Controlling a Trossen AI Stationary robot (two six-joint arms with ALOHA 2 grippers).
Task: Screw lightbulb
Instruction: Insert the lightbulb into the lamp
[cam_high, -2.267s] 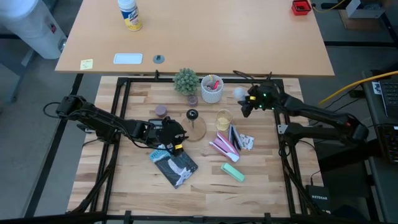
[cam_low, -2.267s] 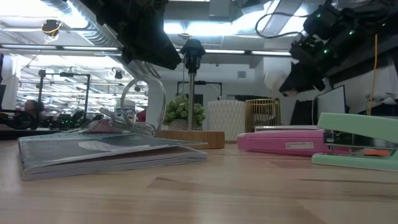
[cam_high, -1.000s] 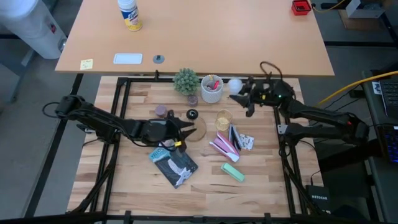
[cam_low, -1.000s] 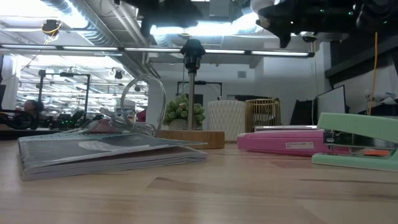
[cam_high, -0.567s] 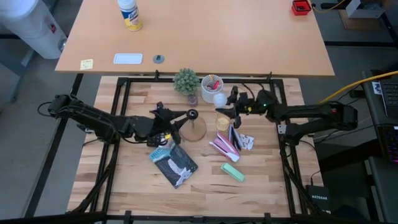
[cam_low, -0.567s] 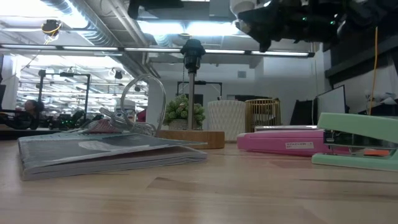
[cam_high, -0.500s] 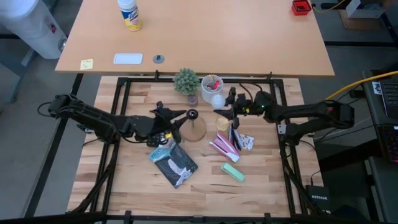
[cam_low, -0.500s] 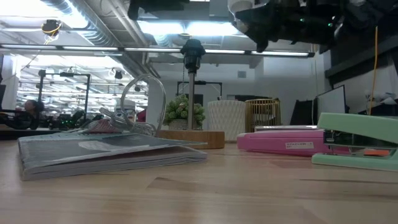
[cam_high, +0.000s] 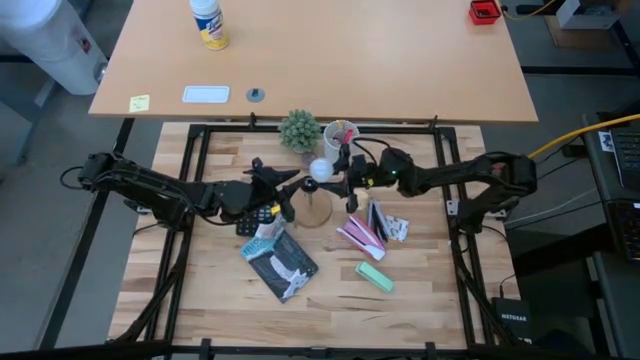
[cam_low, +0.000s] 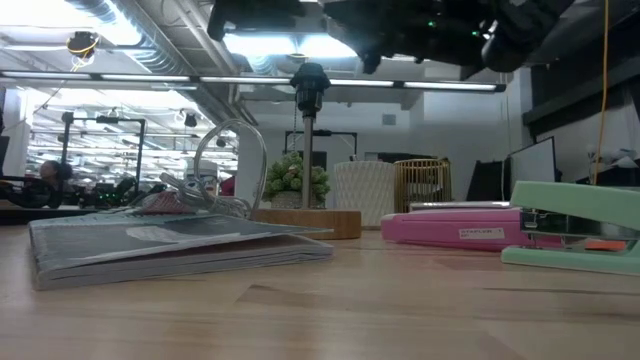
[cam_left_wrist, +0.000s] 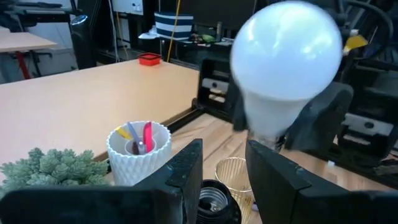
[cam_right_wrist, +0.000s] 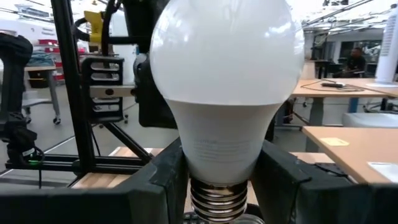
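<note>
The lightbulb (cam_high: 321, 170) is up in the air, clamped by its lower neck between the two fingers of the right tool (cam_high: 345, 177), its white globe pointing up and its grey screw base (cam_right_wrist: 216, 199) pointing down. Seen from above, it hangs just beside the black socket (cam_low: 309, 79) on its thin upright post, which rises from the round wooden stand (cam_high: 314, 208) on the counter (cam_high: 330, 310).

The left tool (cam_high: 283, 192) hovers just beside the stand from the other side. Its fingers (cam_left_wrist: 186, 165) are parted, with the socket's rim (cam_left_wrist: 214, 194) showing between them, though I cannot tell whether they touch it. The bulb (cam_left_wrist: 285, 62) looms close in front of them.

Crowding the spot, beyond the stand, are a small green plant (cam_high: 298, 129), a white ribbed cup of pens (cam_high: 340, 133) and a clear yellowish cup (cam_left_wrist: 234, 175). Nearer lie a dark booklet (cam_high: 279, 263), a pink stapler (cam_high: 358, 235) and a mint-green stapler (cam_high: 375, 275).
</note>
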